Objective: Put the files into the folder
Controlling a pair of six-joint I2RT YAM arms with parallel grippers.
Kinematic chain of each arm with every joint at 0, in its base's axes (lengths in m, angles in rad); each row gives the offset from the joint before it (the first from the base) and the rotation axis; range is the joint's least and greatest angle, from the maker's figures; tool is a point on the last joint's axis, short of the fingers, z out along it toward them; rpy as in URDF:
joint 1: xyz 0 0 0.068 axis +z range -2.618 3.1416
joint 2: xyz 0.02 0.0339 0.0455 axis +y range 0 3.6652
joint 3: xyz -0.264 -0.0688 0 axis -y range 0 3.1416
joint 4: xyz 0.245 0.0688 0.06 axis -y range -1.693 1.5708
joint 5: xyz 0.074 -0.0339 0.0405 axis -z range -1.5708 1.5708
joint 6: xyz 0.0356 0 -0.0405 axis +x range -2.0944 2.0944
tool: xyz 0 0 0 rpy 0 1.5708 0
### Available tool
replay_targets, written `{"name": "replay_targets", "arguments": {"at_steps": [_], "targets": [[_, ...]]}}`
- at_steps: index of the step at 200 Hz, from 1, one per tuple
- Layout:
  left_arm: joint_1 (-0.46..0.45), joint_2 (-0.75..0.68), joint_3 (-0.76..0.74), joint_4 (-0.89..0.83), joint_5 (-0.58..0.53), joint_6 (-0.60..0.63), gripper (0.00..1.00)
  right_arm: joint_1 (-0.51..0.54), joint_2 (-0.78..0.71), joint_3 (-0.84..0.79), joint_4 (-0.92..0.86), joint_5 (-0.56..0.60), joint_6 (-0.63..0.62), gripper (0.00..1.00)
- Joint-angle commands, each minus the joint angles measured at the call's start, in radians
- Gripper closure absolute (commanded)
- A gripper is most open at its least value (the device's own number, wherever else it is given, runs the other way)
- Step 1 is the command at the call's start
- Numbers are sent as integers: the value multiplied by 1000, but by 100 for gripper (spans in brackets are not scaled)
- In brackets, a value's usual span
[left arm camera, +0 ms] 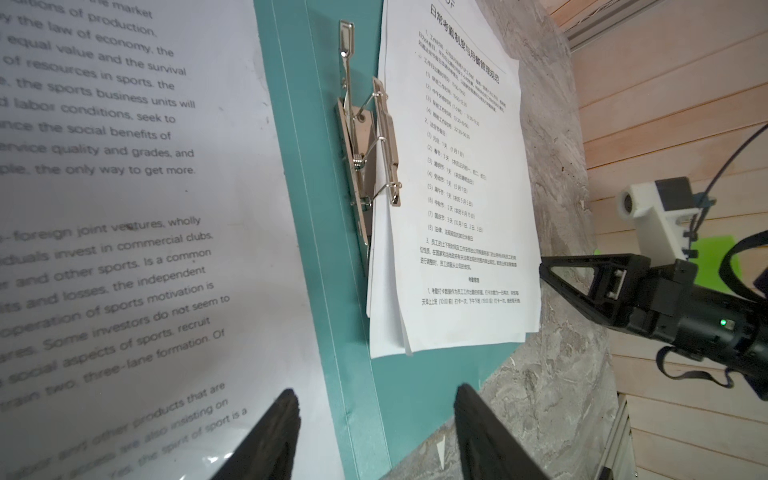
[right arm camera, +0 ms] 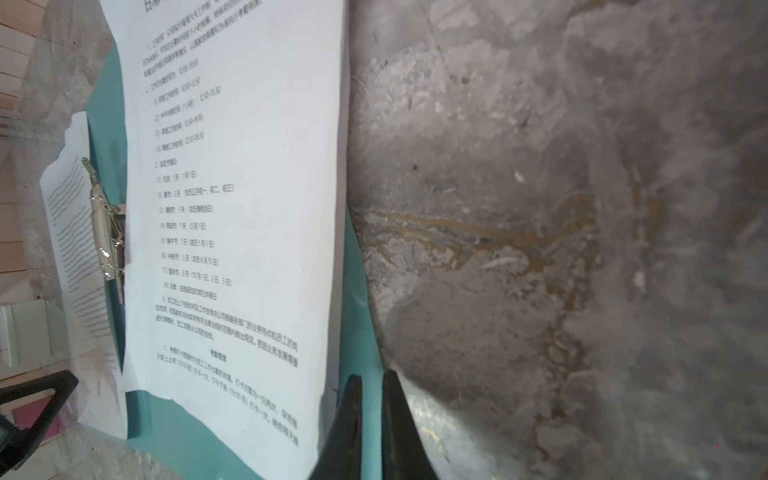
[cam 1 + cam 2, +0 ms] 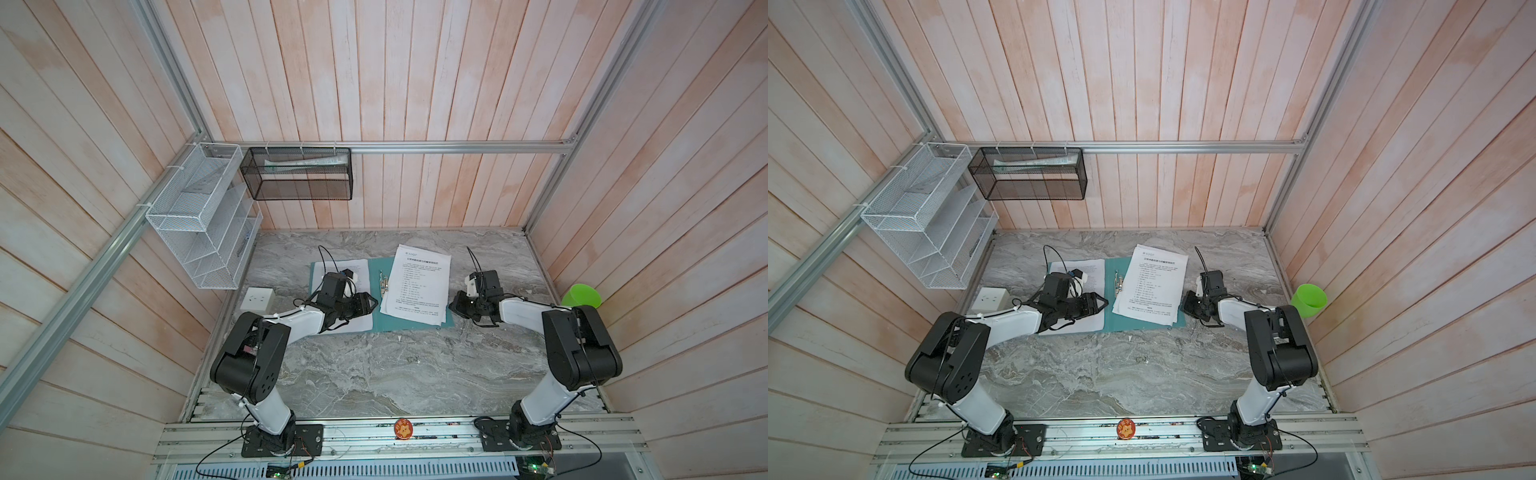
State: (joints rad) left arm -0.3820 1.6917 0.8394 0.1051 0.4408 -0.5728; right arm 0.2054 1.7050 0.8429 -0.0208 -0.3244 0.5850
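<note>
So the folder (image 3: pixel 386 326) is lying open on the bench (image 3: pixel 374 374), and the papers (image 3: pixel 415 286) sit on its right-hand cover. They're crooked and hang past the far edge. The metal clip (image 1: pixel 365 153) at the spine looks like it's still flipped up, with the stack's edge right beside or just under it.

The right gripper (image 2: pixel 372 376) has narrow jaws that look shut against the papers' right edge at the near corner. The left gripper (image 1: pixel 376 390) hovers over the left cover by the spine, jaws wide and holding nothing.

My guess is it's squaring up the papers. To fold that cover over, lift slowly, because loose sheets will slide toward the spine. I'd square the stack and snap the clip down first, or pin the papers with the left arm.
</note>
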Motion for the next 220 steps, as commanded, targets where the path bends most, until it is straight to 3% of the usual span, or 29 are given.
{"name": "replay_targets", "arguments": {"at_steps": [1,64,94,127,155,174,193,220], "targets": [[-12,30,49,1,18,12,39,9,44,49,-30,-15,-29,90],[-27,76,88,-1,28,28,39,83,50,80,-71,56,-9,90],[-26,80,100,-16,23,42,39,67,25,61,-87,81,-17,87],[-26,65,110,-40,12,63,39,-26,-33,69,-109,63,-73,60],[-26,46,112,-43,-1,77,39,-106,-30,83,9,-53,-96,44],[-25,41,110,-41,-1,88,39,-151,48,112,132,-200,-76,42],[-23,26,95,-27,-1,89,39,-179,147,141,274,-311,-4,44],[-23,-27,38,21,-15,70,39,-184,273,228,319,-343,50,53]]}}
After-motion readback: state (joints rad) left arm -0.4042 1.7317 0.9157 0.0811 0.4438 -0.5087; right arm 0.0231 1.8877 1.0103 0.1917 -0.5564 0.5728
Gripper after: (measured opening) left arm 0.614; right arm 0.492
